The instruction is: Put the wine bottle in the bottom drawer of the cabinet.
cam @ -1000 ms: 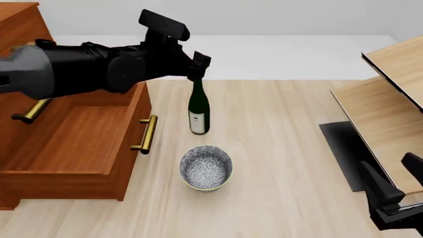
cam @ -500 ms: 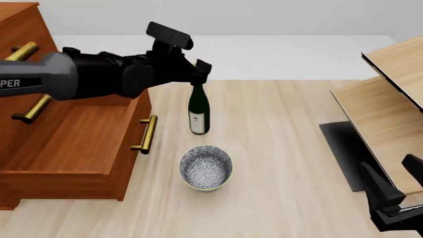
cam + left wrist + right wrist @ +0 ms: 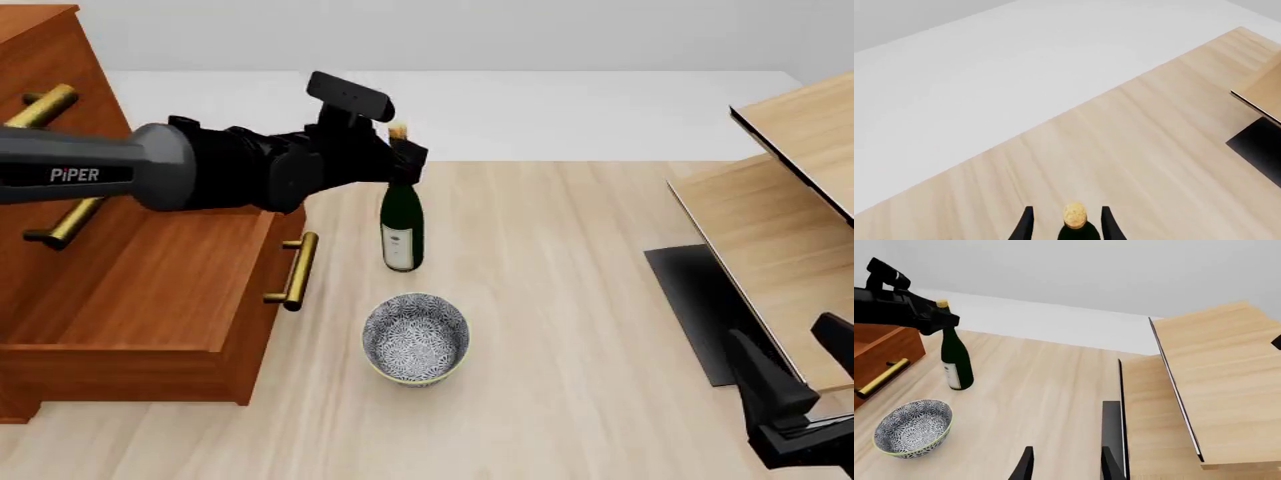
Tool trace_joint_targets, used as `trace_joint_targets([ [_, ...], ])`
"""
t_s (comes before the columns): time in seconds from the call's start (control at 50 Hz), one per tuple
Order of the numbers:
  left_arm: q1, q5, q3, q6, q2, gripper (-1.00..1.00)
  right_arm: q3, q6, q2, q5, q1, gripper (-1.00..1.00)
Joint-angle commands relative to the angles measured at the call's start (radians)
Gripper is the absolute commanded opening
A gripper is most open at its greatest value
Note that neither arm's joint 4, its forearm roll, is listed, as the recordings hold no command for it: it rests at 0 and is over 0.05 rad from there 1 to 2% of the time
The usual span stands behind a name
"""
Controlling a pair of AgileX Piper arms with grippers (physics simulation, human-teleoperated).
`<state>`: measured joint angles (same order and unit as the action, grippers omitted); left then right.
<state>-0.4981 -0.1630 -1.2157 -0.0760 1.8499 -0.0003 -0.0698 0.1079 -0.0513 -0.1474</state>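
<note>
While your left end effector (image 3: 398, 155) straddles the tall dark green glass wine bottle's (image 3: 400, 228) neck, fingers apart, a high grip could tip it.

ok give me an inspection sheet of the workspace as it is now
surface: light wood table.
job's things: wine bottle upright on the table; bottom drawer of the cabinet pulled open.
clutter: patterned bowl in front of the bottle.
grippers: left gripper at the bottle's neck, a finger either side of the cork; open, not closed on it. right gripper open, holding nothing.
cables: nothing seen.
surroundings: pale shelf unit on the right, white wall behind.
</note>
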Motion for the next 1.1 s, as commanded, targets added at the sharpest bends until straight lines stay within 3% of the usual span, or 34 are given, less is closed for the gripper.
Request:
trace_joint_targets([
  [0.02, 0.005, -0.015, -0.014, 0.003, 0.046, 1.0, 0.0, 0.002, -0.001, -0.004, 0.001, 1.0],
  [0.62, -0.024, -0.043, 0.024, 0.036, 0.063, 1.0, 0.0, -0.001, 0.002, -0.005, -0.002, 1.0],
  [0.64, -0.025, -0.043, 0.025, 0.035, 0.061, -1.0, 0.0, 0.001, 0.001, -0.006, -0.003, 1.0],
  [1.1, -0.032, -0.036, 0.051, 0.016, -0.021, -1.0, 0.0, -0.004, 0.007, -0.002, -0.006, 1.0],
])
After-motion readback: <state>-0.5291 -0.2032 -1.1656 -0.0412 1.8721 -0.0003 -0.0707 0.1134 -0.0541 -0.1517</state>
